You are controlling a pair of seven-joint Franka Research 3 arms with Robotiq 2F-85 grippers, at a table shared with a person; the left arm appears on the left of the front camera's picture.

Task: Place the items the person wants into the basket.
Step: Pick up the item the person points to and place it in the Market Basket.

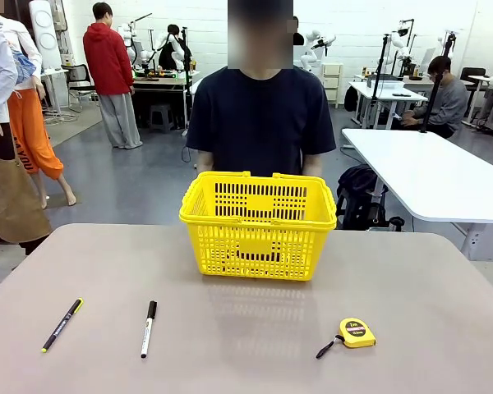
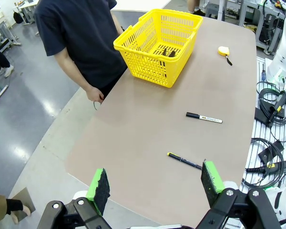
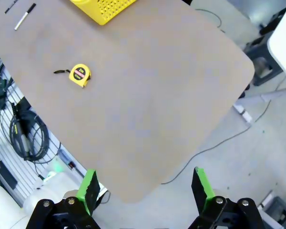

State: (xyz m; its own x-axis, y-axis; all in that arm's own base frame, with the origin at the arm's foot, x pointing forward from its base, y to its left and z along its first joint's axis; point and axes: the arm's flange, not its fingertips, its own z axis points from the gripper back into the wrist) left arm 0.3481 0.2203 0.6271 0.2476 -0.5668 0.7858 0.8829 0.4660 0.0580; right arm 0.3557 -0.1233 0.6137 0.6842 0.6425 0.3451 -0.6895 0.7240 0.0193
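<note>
The small yellow plastic tape measure (image 3: 79, 75), black-strapped, is seen upper left, well apart from the wide-spread right gripper (image 3: 145, 187).

A grey floor (image 1: 140, 185) is seen across the middle of the front view; in the left wrist view, bright light is reflected on it at the left. White walls (image 1: 361, 20) are seen along the top. A white table (image 1: 431, 172) is placed at the right, with white desks (image 1: 386, 89) behind it. A dark stool (image 1: 161, 115) is set at upper left.
</note>
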